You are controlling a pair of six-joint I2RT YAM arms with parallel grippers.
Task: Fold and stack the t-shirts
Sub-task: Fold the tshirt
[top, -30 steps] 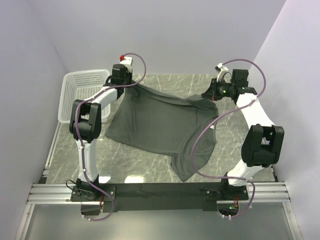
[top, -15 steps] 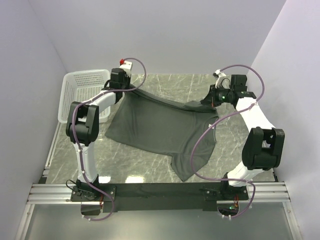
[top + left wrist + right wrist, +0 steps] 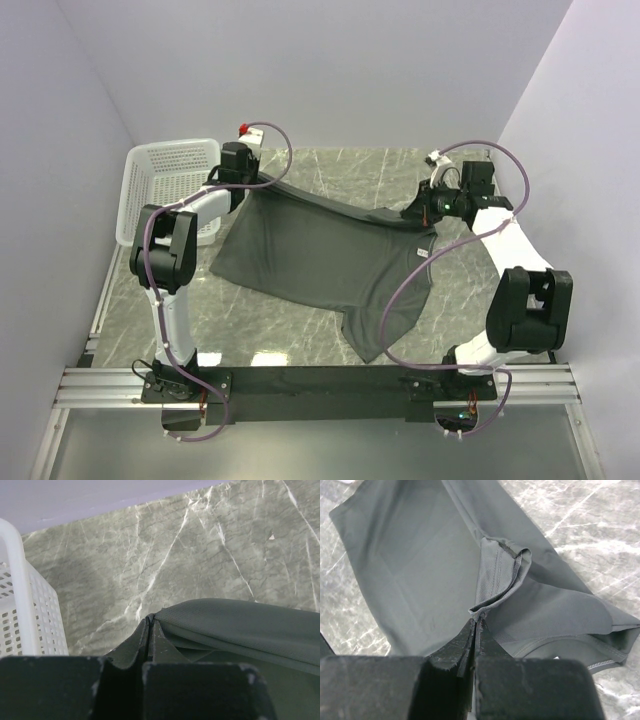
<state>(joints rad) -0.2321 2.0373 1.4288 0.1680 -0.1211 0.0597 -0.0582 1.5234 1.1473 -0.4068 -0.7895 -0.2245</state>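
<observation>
One dark charcoal-grey t-shirt [image 3: 320, 250] lies spread over the middle of the marble table, its far edge lifted and stretched between both arms. My left gripper [image 3: 243, 178] is shut on the shirt's far left corner, next to the basket; in the left wrist view [image 3: 150, 620] the cloth [image 3: 240, 625] runs off to the right from the pinched tips. My right gripper [image 3: 418, 203] is shut on a hemmed fold at the far right; in the right wrist view [image 3: 476, 617] the t-shirt [image 3: 435, 555] hangs below it. A sleeve [image 3: 375, 325] points toward the near edge.
A white plastic mesh basket [image 3: 165, 185] stands at the far left of the table, close to my left arm, and its rim [image 3: 17, 580] shows in the left wrist view. Purple cables loop off both arms. Grey walls close in the left, back and right.
Both grippers have drawn slightly toward the near edge, pulling the shirt's far edge taut. The right arm has swung the same way.
</observation>
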